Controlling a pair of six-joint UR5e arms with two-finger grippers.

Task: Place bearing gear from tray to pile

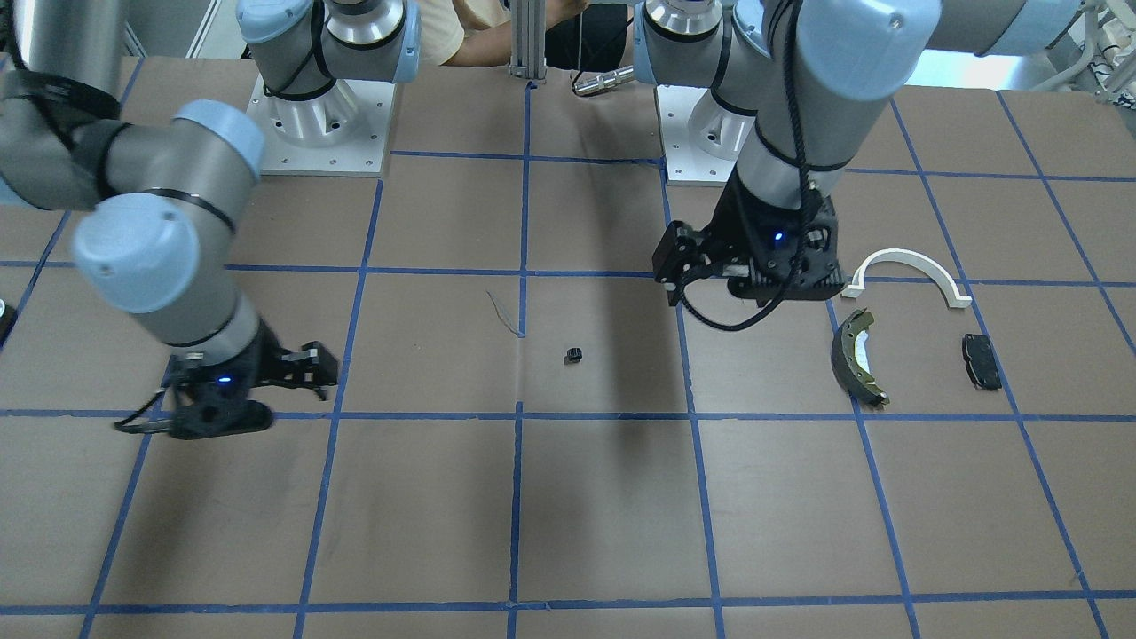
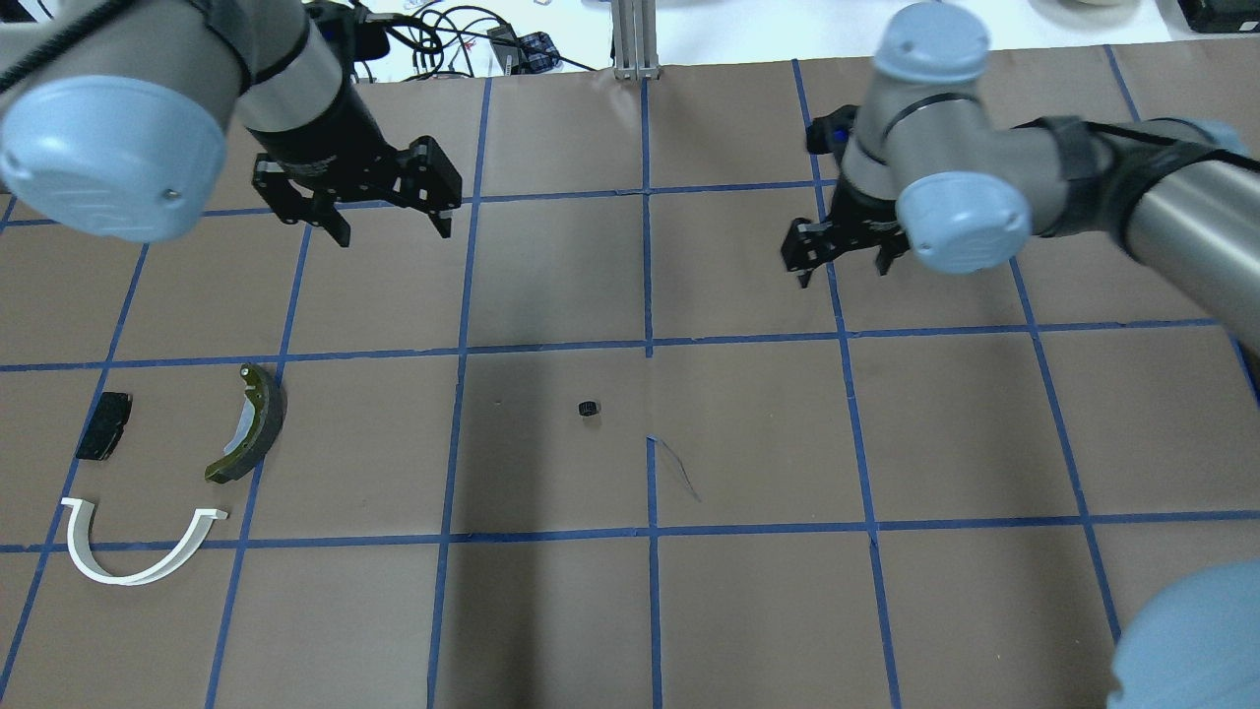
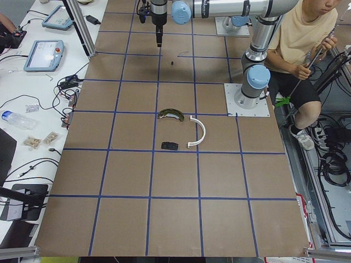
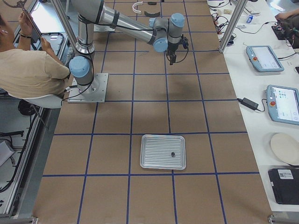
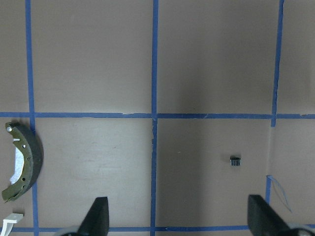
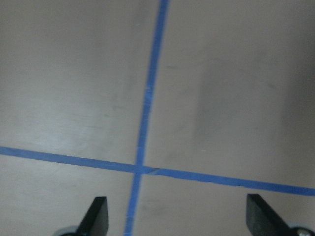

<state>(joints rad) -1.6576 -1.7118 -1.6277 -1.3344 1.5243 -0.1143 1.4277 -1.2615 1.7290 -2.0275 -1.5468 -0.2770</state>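
small black bearing gear point(image 2: 589, 409) lies alone on the brown paper-covered table point(image 2: 748, 611), near centre, between the two arms. it is well apart from the pile: white half-ring arch point(image 2: 126, 579), dark curved brake shoe point(image 2: 258, 433), small black rectangular pad point(image 2: 104, 439). left gripper point(image 2: 392, 231) hangs above the table, jaws wide apart, empty. right gripper point(image 2: 845, 271) same: jaws apart, nothing held. ribbed metal tray point(image 4: 156, 151) sits toward the table's right end, one small dark part point(image 4: 173, 154) in it.

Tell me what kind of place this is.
Probably a robotics lab: a table gridded with blue tape, control tablets on a side bench, and a seated operator watching.
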